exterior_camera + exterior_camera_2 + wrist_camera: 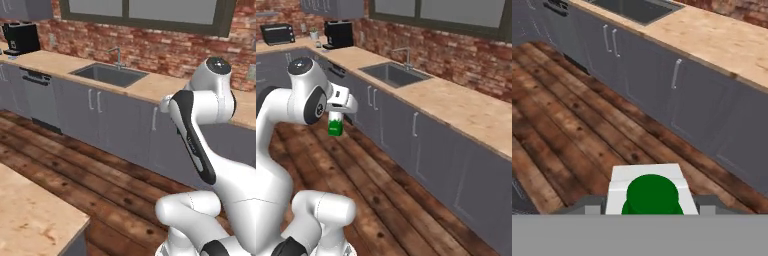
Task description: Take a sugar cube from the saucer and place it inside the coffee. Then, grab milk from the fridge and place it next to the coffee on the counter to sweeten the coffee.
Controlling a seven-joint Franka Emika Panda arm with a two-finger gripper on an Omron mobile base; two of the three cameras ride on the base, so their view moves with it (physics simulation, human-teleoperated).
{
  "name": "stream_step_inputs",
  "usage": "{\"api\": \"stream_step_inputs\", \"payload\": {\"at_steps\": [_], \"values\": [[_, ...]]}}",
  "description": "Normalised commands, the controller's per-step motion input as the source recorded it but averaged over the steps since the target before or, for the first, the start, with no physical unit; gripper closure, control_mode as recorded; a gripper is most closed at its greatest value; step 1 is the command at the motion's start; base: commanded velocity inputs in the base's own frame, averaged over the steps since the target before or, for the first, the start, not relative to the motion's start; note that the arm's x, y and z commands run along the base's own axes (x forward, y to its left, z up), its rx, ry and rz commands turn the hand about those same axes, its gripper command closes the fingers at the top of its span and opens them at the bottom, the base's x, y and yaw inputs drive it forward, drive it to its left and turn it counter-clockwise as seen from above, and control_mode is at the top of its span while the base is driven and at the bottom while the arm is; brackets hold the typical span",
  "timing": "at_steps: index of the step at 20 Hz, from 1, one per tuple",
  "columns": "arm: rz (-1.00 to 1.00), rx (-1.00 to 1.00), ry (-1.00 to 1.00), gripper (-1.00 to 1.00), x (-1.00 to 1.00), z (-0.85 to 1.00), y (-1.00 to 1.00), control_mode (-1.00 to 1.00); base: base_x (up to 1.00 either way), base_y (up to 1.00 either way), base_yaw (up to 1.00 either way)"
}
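My gripper [335,119] is shut on the milk [335,125], a small white container with a green label. It hangs upright over the wooden floor, in front of the grey cabinets. In the hand view the milk's green cap [652,192] sits between my two fingertips [592,207]. The counter [456,105] of tan mottled stone runs past on the right, an arm's reach from the milk. A small pale thing [318,44] stands by the coffee machine, too small to tell whether it is the coffee. The saucer and the fridge are out of view.
A sink [393,74] with a tap is set into the counter [155,85]. A black coffee machine [338,34] and a black oven [277,34] stand at the far end. A second worktop corner [30,215] lies at the lower left.
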Motion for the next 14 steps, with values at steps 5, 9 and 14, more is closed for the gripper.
{"api": "stream_step_inputs", "payload": {"at_steps": [5, 9, 14], "values": [[0.0, 0.0, 0.0, 1.0, 0.0, 0.0, 0.0, 1.0, 1.0, -0.1, 0.47], [0.0, 0.0, 0.0, 1.0, 0.0, 0.0, 0.0, 1.0, 1.0, -0.01, 0.46], [0.0, 0.0, 0.0, 1.0, 0.0, 0.0, 0.0, 1.0, 1.0, 0.0, 0.44]]}}
